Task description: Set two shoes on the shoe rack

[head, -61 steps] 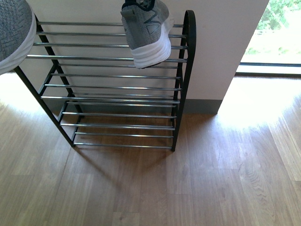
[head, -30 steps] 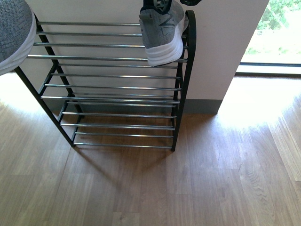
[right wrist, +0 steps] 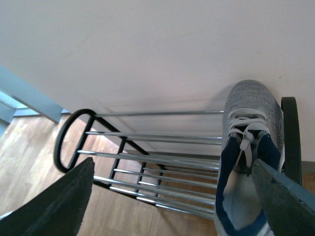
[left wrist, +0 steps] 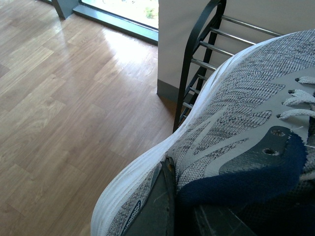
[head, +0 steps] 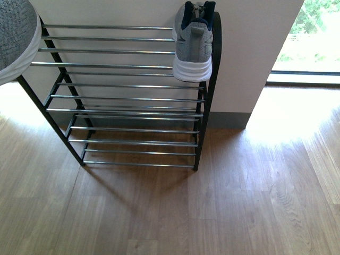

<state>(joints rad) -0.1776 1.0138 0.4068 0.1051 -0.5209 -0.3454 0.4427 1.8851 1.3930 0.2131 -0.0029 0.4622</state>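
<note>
One grey knit shoe (head: pixel 194 48) rests on the top tier of the shoe rack (head: pixel 122 98), against its right side frame, heel and white sole toward me. In the right wrist view this shoe (right wrist: pixel 251 128) lies on the rods (right wrist: pixel 147 135), navy lining showing. My right gripper (right wrist: pixel 172 196) hangs open above it, one finger (right wrist: pixel 285 196) over the heel, holding nothing. The other shoe (head: pixel 16 37) hangs at the rack's upper left corner. My left gripper (left wrist: pixel 184 196) is shut on this shoe (left wrist: pixel 231 123) at its navy collar, with the rack's frame (left wrist: pixel 199 49) beyond the toe.
A pale wall (head: pixel 249 53) stands right behind the rack, with a grey skirting (head: pixel 228 119) at its foot. Wooden floor (head: pixel 212 202) spreads in front. A bright window (head: pixel 313 37) reaches the floor at the far right.
The right-hand shoe has slid right along the top tier to the side frame and turned heel toward me, and the right gripper has let it go. The left shoe has barely moved.
</note>
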